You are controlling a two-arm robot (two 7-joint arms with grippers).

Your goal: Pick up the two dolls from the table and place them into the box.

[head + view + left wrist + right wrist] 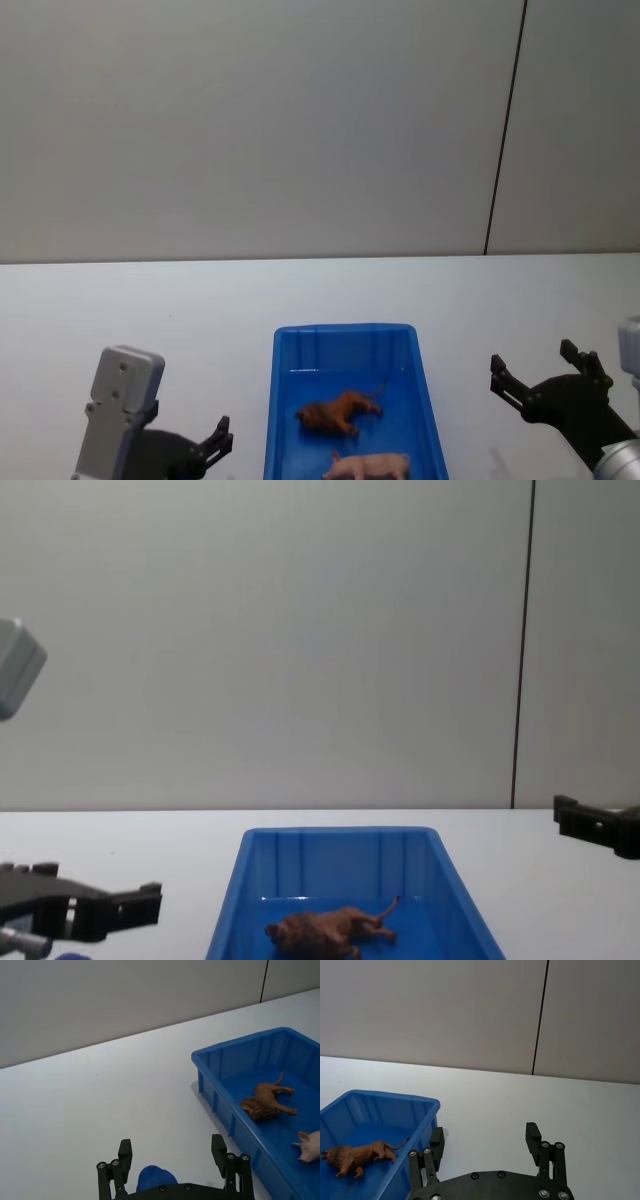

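The brown doll (338, 412), a lion with a thin tail, lies on its side on the floor of the blue box (283, 400); it shows too in the left wrist view (267, 1102), the right wrist view (357, 1156) and the chest view (325, 930). The rounded blue doll (156, 1179) sits on the table below the spread fingers of my left gripper (172, 1157). That left gripper (215, 445) is open, left of the box. My right gripper (533, 362) hangs open and empty over the table right of the box (425, 1110).
A pink pig toy (368, 466) also lies in the box, nearer to me than the lion. The white table (150, 310) runs back to a grey wall. The box's thick rim (235, 1042) stands above the table between the two arms.
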